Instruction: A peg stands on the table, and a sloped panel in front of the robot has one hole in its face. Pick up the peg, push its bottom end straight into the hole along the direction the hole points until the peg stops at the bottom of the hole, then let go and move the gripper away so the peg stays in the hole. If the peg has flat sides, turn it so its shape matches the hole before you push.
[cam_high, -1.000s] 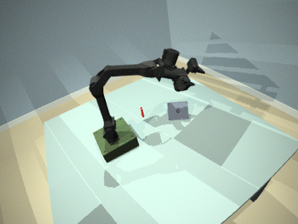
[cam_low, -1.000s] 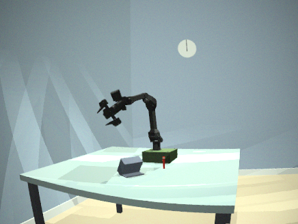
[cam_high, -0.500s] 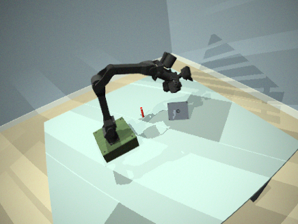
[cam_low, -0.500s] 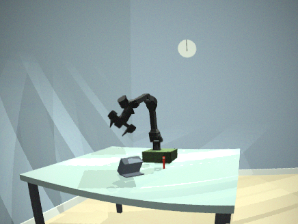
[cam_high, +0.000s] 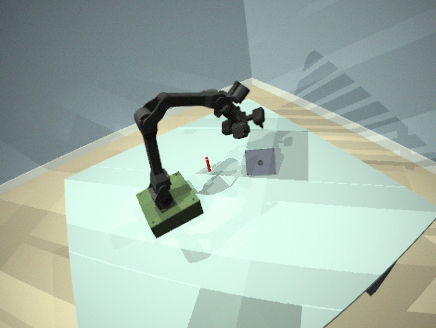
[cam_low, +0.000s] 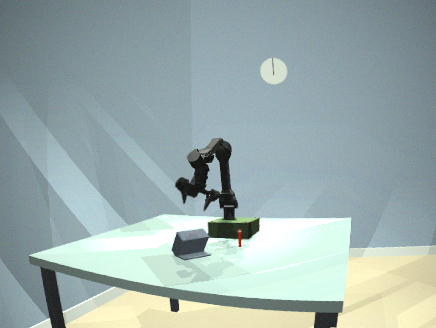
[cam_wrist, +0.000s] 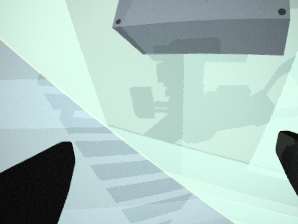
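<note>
Wrist view: panel (cam_wrist: 210, 37) partly cut off.

Pale mint desk (cam_high: 150, 270) (cam_low: 125, 280) (cam_wrist: 230, 145) carries green base block (cam_high: 185, 192) (cam_low: 222, 230), upright red peg (cam_high: 208, 164) (cam_low: 239, 238) and grey-purple sloped panel (cam_high: 254, 169) (cam_low: 192, 241) (cam_wrist: 210, 32), all standing apart.

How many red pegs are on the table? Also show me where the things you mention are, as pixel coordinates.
1. The red peg (cam_high: 208, 164) (cam_low: 239, 238) stands upright on the table (cam_high: 300, 225) (cam_low: 280, 272), between the green block (cam_high: 175, 205) (cam_low: 232, 228) and the grey sloped panel (cam_high: 254, 169) (cam_low: 191, 241) (cam_wrist: 210, 37). I can't see any others.
</note>
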